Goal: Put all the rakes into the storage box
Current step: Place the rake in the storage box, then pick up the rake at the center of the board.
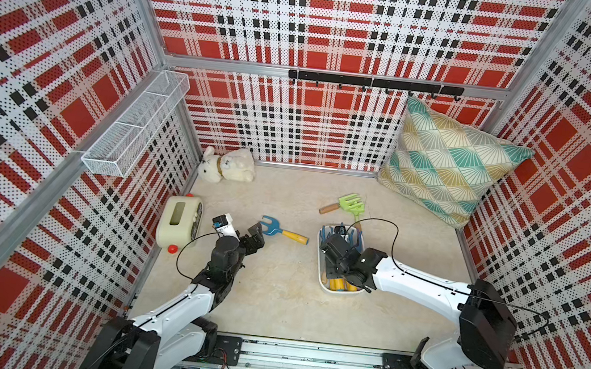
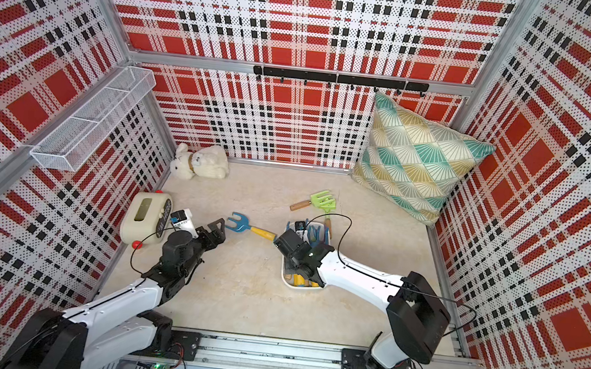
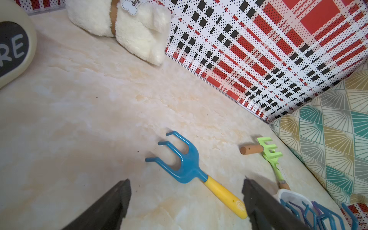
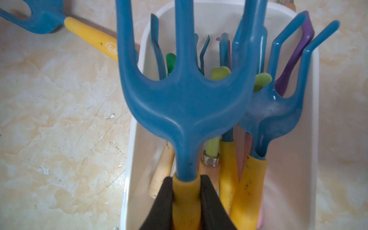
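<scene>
The storage box (image 1: 320, 277) (image 2: 284, 277) is a white tub on the floor holding several toy rakes. My right gripper (image 4: 186, 179) (image 1: 335, 252) hangs over the box (image 4: 315, 99), shut on the yellow handle of a blue rake (image 4: 185, 103) whose prongs point along the tub. Another blue rake with a yellow handle (image 1: 283, 231) (image 2: 249, 227) (image 3: 191, 169) lies flat on the floor to the left of the box. My left gripper (image 3: 186, 182) (image 1: 256, 232) stands open just short of that rake's head, holding nothing. The handle's end lies close to one finger.
A green rake (image 1: 349, 202) (image 3: 268, 153) with a wooden handle lies behind the box. A cream toy with a red knob (image 1: 177, 225) sits at the left wall, a plush dog (image 1: 226, 166) at the back left, a pillow (image 1: 448, 161) at the back right. A wire basket (image 1: 134, 125) hangs on the left wall.
</scene>
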Action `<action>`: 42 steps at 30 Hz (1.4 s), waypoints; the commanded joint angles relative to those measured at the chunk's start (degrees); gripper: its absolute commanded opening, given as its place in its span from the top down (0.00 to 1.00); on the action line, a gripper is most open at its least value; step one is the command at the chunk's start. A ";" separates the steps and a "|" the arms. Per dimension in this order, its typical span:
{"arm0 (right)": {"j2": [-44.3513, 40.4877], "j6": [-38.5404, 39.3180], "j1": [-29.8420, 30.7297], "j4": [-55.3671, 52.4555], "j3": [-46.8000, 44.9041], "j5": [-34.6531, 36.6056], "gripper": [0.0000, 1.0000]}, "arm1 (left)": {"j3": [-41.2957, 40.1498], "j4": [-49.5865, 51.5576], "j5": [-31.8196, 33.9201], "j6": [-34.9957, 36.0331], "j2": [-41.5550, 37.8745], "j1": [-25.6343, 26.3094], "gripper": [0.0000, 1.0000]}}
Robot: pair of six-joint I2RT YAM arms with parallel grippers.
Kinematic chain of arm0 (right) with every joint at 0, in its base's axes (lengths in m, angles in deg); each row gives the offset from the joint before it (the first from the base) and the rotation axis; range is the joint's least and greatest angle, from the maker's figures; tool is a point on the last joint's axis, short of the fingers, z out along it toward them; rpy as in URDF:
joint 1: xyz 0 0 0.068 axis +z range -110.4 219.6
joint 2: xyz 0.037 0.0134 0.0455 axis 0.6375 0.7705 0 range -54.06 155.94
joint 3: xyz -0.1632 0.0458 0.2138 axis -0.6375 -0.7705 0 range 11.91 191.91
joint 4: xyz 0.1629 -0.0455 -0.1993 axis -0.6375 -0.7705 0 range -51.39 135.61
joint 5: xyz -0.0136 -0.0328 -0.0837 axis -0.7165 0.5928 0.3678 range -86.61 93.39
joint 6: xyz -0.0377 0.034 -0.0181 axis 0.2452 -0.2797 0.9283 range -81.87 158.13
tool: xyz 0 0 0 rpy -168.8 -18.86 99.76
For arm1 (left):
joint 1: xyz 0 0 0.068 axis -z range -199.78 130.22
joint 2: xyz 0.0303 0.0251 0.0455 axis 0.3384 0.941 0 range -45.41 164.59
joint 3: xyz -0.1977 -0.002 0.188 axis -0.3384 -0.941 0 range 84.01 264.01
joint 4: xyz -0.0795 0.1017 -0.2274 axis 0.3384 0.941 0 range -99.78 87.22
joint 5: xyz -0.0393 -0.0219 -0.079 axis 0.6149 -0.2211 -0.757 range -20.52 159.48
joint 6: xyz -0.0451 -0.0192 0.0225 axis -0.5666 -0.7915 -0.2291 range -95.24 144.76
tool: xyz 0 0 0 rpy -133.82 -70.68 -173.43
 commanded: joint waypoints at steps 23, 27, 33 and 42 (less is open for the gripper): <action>4.84 10.24 1.76 3.80 13.11 -6.61 0.51 | 3.46 -2.52 -5.35 -1.21 8.05 -2.07 0.06; 12.24 15.57 1.76 2.64 20.72 -9.77 0.47 | 3.56 -3.07 -8.18 -2.22 10.13 -5.12 0.06; 22.76 21.87 1.52 -0.90 32.72 -11.10 0.41 | 2.56 -3.16 -8.57 -2.67 8.19 -6.42 0.06; 37.18 28.00 -2.14 -4.49 44.67 -15.41 0.40 | 1.10 -3.16 -7.64 -2.78 4.19 -7.10 0.06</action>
